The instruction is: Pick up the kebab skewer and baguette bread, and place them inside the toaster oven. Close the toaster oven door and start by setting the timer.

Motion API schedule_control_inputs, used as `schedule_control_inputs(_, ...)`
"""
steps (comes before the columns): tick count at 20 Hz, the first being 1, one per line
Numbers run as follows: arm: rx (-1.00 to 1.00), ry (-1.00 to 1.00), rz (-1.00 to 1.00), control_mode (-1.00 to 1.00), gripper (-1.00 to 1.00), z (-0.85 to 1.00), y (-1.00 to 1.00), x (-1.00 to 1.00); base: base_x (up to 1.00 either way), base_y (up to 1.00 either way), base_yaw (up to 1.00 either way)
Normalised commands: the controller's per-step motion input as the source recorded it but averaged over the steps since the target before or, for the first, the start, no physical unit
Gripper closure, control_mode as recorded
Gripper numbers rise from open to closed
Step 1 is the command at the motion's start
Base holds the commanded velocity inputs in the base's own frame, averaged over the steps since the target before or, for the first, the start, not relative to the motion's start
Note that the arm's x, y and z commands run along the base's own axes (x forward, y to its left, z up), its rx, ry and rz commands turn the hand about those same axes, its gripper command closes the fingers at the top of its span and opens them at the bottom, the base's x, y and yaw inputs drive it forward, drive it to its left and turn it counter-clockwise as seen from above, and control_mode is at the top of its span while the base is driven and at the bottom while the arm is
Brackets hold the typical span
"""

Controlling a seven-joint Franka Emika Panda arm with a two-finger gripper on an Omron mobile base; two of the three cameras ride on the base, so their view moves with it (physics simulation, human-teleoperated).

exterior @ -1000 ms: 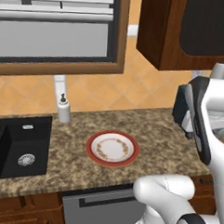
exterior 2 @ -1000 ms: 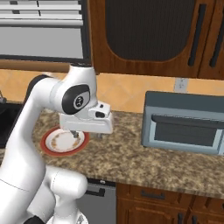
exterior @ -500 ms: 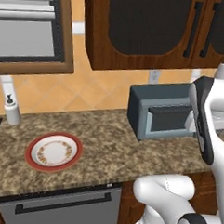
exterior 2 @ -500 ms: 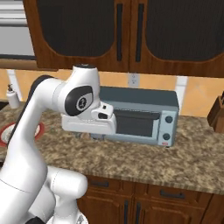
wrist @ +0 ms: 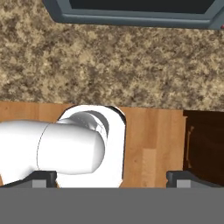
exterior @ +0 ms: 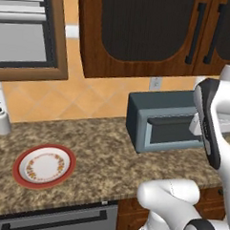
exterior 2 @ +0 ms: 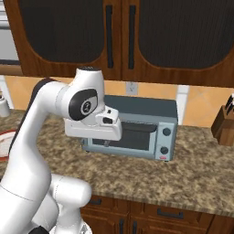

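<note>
None of the steps: we judge no part of the task complete; nothing has gone into the oven and the timer is unset.
Toaster oven: the toaster oven (exterior: 164, 124) stands on the granite desk (exterior: 100, 154) against the wall, under the dark wooden cabinets (exterior 2: 123, 36).
Toaster oven door: the toaster oven door (exterior 2: 125, 136) is shut, its bar handle across the top of the glass, with two knobs (exterior 2: 165, 140) to its right.
Plate: we see a red-rimmed plate (exterior: 44, 166) well to the left of the oven on the desk; its face looks bare.
Kebab skewer and baguette bread: we cannot locate either item in these views.
Jaws: the gripper (wrist: 111, 178) hangs over the desk edge in front of the oven; the jaws stand wide apart and hold nothing.
Other items: a soap dispenser (exterior: 1, 119) stands at the far left, a knife block (exterior 2: 225, 124) at the far right.
Remaining work: we judge that opening the door, both pick-ups, both placements, closing the door and setting the timer are all left.
Change from earlier frames: the whole scene has slid leftward in both base views, so we attribute this to the base driving right. The sink has left the picture, and the oven has come behind the arm. The jaws stay wide apart.
</note>
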Motion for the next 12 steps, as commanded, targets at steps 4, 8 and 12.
schedule_control_inputs(4,0.0,0.0,0.0,1.0,-1.0,0.0,0.0,0.0,0.25,0.0,0.0)
schedule_control_inputs(8,0.0,0.0,0.0,1.0,-1.0,0.0,0.0,0.0,0.0,0.0,0.0)
schedule_control_inputs(12,0.0,-0.01,0.0,-1.0,-1.0,-0.03,-0.15,0.0,0.0,0.0,0.0)
